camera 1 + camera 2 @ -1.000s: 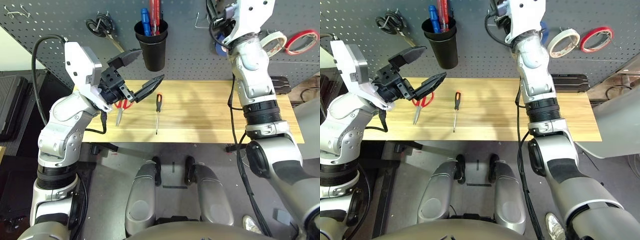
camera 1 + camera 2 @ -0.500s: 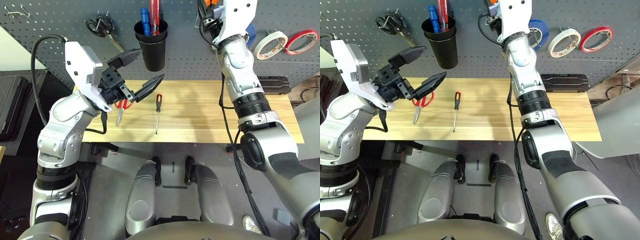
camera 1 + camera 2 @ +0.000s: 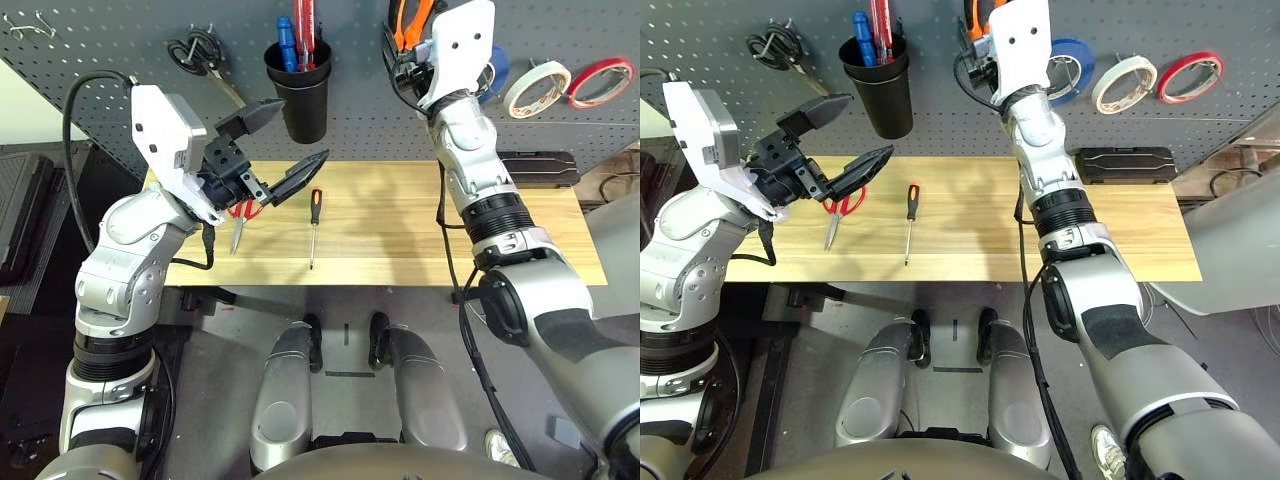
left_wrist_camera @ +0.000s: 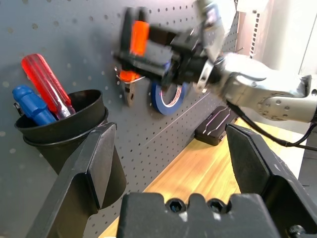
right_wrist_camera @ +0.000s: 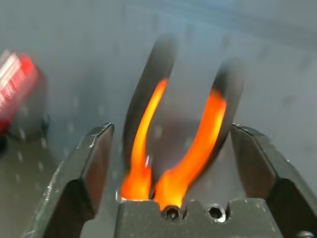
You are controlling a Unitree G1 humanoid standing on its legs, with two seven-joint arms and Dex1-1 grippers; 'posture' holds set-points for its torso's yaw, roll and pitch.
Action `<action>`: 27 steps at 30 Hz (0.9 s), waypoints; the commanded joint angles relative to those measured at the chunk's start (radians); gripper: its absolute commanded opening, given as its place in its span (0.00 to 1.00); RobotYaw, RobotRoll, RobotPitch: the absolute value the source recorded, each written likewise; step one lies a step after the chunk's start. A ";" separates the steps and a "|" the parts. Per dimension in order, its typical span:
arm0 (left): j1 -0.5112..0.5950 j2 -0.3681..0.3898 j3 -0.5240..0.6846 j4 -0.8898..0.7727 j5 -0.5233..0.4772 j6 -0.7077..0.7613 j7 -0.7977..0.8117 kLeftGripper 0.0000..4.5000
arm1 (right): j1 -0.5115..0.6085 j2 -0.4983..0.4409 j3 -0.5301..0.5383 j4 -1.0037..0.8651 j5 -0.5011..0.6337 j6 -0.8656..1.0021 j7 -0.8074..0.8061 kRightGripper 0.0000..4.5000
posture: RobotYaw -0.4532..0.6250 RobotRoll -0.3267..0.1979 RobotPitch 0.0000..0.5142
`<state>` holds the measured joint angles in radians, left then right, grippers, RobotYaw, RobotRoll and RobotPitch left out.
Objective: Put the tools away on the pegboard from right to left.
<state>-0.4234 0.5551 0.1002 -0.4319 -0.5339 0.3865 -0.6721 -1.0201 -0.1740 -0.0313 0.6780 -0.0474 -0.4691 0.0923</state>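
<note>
The orange-and-black pliers (image 3: 408,18) hang against the pegboard (image 3: 120,60), left of the blue tape. My right gripper (image 5: 172,129) is raised to them and open, its fingers either side of the handles (image 5: 148,148) without touching. The off-white tape roll (image 3: 530,88) hangs on the board. On the wooden table (image 3: 400,230) lie the slim screwdriver (image 3: 315,215) and the red-handled scissors (image 3: 240,213). My left gripper (image 3: 302,130) hovers open and empty above the scissors, near the black cup (image 3: 302,95).
A blue tape roll (image 3: 497,72) and a red one (image 3: 602,82) hang beside the off-white roll. Black-handled scissors (image 3: 200,50) hang at the upper left. The cup holds blue and red screwdrivers (image 3: 298,30). A black case (image 3: 540,168) sits at the table's back right.
My right arm has swung left along the pegboard, uncovering the blue tape roll, and its gripper now sits at the pliers. The left arm has not moved.
</note>
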 commanded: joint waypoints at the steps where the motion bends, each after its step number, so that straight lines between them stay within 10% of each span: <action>1: 0.018 0.008 -0.010 -0.029 0.003 -0.001 -0.010 1.00 | 0.045 -0.035 0.016 -0.154 -0.025 -0.076 0.020 0.99 | 0.57 0.62 0.52; 13: 0.043 0.025 0.010 -0.019 -0.001 -0.011 -0.018 1.00 | 0.220 -0.192 0.001 -0.678 0.164 0.370 0.243 0.99 | 0.55 0.62 0.54; 27: 0.132 0.027 -0.013 -0.032 0.034 0.025 0.012 1.00 | 0.695 -0.466 0.099 -0.868 0.242 0.768 0.620 0.99 | 0.54 0.62 0.59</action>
<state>-0.3217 0.5721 0.1065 -0.4371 -0.5173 0.3894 -0.6714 -0.3551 -0.6233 0.0508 -0.1637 0.1841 0.2493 0.6779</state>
